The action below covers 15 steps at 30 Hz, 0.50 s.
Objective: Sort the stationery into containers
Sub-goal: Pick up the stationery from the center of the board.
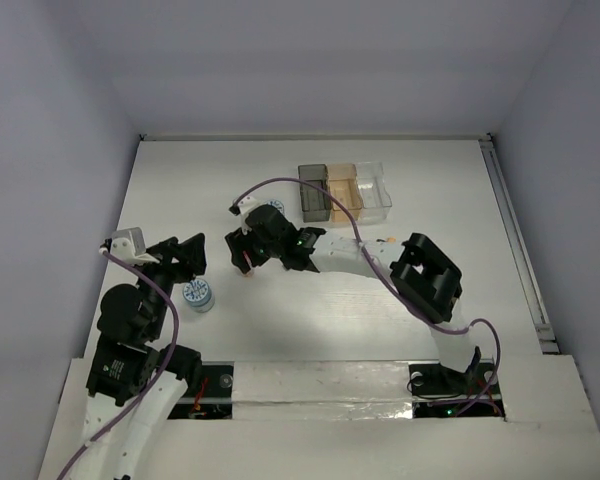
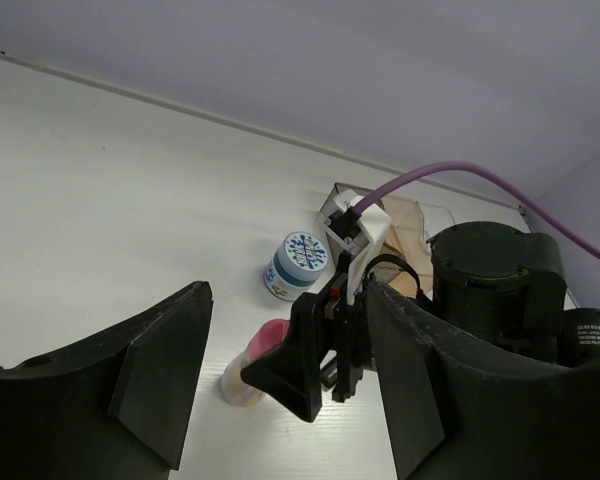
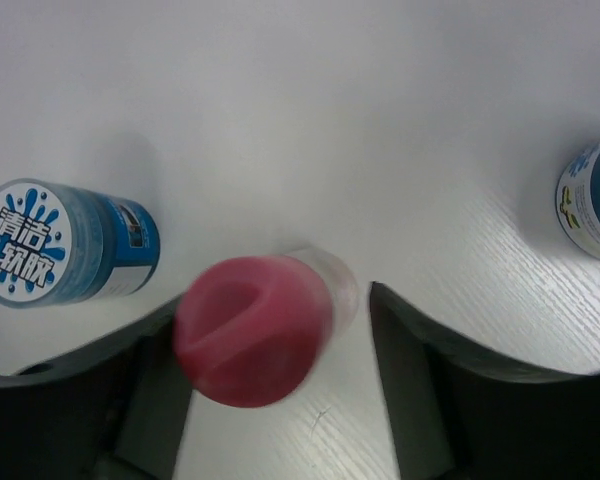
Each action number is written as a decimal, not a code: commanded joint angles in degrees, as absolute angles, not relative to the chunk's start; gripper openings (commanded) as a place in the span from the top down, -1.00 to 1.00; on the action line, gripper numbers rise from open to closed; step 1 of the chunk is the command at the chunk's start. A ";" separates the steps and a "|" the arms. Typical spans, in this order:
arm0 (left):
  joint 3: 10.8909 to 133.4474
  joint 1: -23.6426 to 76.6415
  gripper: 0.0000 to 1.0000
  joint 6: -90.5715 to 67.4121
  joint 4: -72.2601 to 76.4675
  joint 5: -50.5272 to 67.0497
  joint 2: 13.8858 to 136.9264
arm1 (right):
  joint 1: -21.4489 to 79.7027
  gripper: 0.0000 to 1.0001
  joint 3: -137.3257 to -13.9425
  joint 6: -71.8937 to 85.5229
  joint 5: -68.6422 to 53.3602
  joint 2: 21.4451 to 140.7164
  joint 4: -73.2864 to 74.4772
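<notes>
The right gripper (image 3: 273, 305) is hanging wide open around the blurred pink-capped tube (image 3: 255, 340) on the white table (image 3: 300, 120), clamping nothing; the left gripper (image 2: 285, 290) is gaping empty. A blue canister (image 3: 55, 240) nearby is showing Chinese characters on its lid

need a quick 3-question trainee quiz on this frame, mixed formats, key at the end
1. True or false: the pink-capped tube is already inside one of the bins.
2. How many blue-and-white round containers does the right wrist view show? A) one B) two C) three
3. Fill in: the left gripper has its jaws ____, with nothing between them.

Key:
1. False. It sits between the parted jaws of the right gripper, well short of the bins.
2. B. One is at the left and one is cut off at the right edge.
3. open
</notes>
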State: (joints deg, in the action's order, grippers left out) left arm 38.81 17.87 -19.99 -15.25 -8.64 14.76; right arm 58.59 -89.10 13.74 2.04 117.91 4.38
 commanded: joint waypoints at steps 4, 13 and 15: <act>38.85 17.31 -0.19 -18.90 -12.31 -6.33 14.24 | 59.06 0.18 -91.23 15.03 5.27 117.95 0.62; 38.58 16.79 -0.19 -18.28 -11.69 -4.05 14.68 | 50.49 0.60 -89.30 14.68 15.12 102.59 2.19; 38.50 16.79 -0.19 -18.28 -11.69 -3.43 14.68 | 45.99 0.62 -88.16 14.33 14.07 99.51 4.81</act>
